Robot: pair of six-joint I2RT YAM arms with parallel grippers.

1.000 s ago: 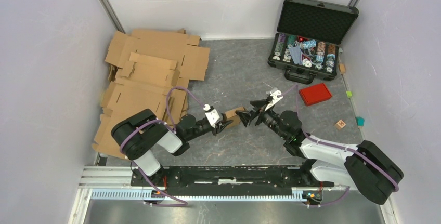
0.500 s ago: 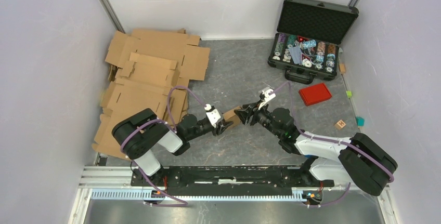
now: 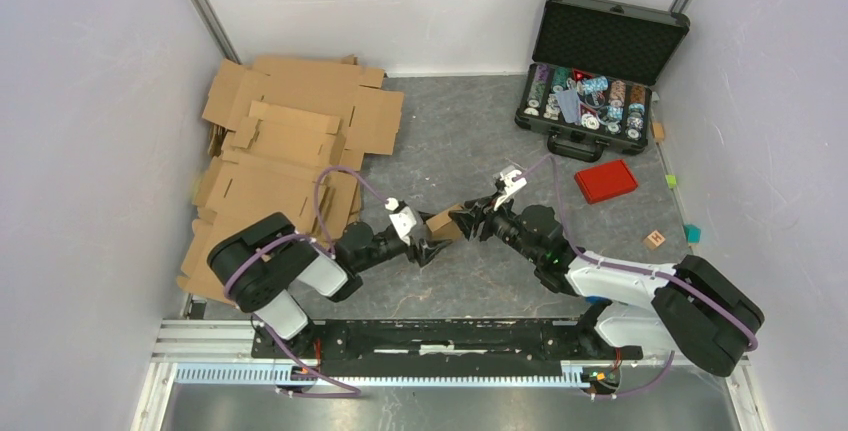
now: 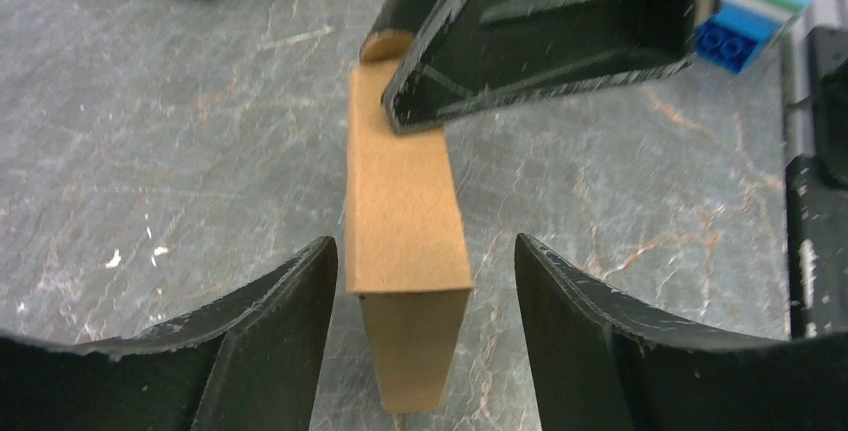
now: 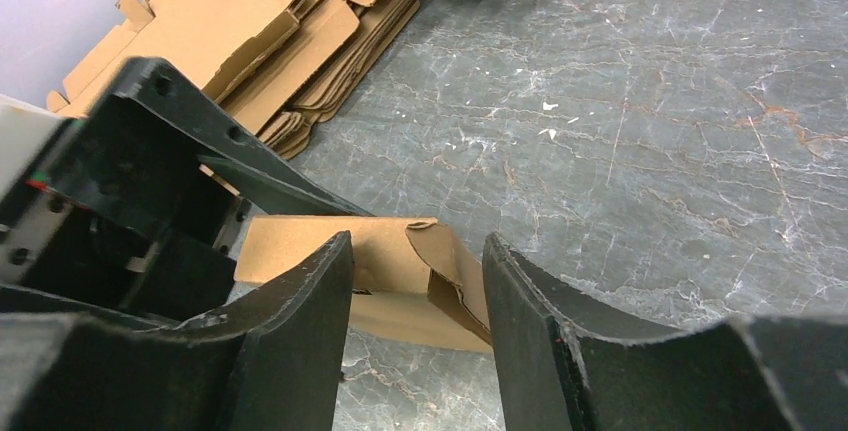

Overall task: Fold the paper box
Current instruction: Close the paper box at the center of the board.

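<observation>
the box (image 3: 443, 223) sits near the middle of the table (image 3: 450, 131), a little toward the near edge, between the two arms. it is a narrow brown cardboard piece with its long side running from one gripper to the other. whether it rests on the table or hangs just above it, i cannot tell. the left gripper (image 4: 422, 251) is spread around the box's near end. its fingers (image 4: 280, 331) stand on either side with a strip of grey table showing in each gap, so they do not touch the cardboard. the right gripper (image 5: 418, 246) is pinching the far end of the box. in its own wrist view a crumpled flap sits between the two fingers. in the left wrist view one of its fingers lies against the top face of the box and the other is behind the flap. a heap of flat cardboard sheets (image 3: 285, 141) fills the far left of the table. an open black case (image 3: 600, 61) full of chips stands in the far right corner. a red lid (image 3: 605, 180) lies just in front of the case, well apart from the box. near the right edge are a small wooden block (image 3: 655, 239) and a blue-green block (image 3: 692, 234).
</observation>
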